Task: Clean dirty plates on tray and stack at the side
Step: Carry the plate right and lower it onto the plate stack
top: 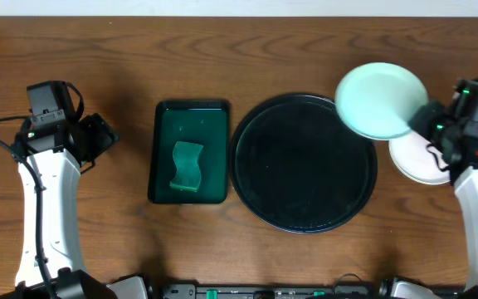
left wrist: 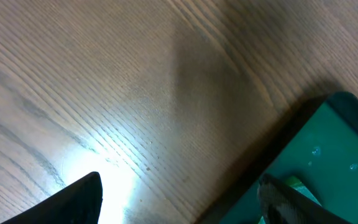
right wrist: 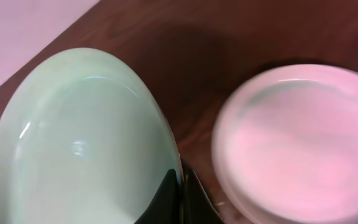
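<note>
While the right gripper (top: 422, 117) is pressed together on the rim of one plate (top: 380, 100), that plate hangs tilted above the far right edge of the tray (top: 305, 170), clear of the tray floor; the tray itself carries no plates. The stack (top: 409, 162) rests on the table just right of the tray, partly hidden under the right wrist; the number of plates in it cannot be read.

Governing relation: in the overhead view the stack lies to the right of the held plate and nearer the arm bases. In the right wrist view the plate (right wrist: 79, 143) is left of the fingers (right wrist: 169, 196) and the stack (right wrist: 303, 143) is right of them, apart from the plate. The placing move therefore probably calls for a short shift toward the stack side, levelling of the plate, then descent.

The right arm is far nearer. The left gripper (top: 104, 137) is spread wide and holds nothing, over bare table left of the green tray (top: 210, 133) that holds the sponge (top: 187, 166).
</note>
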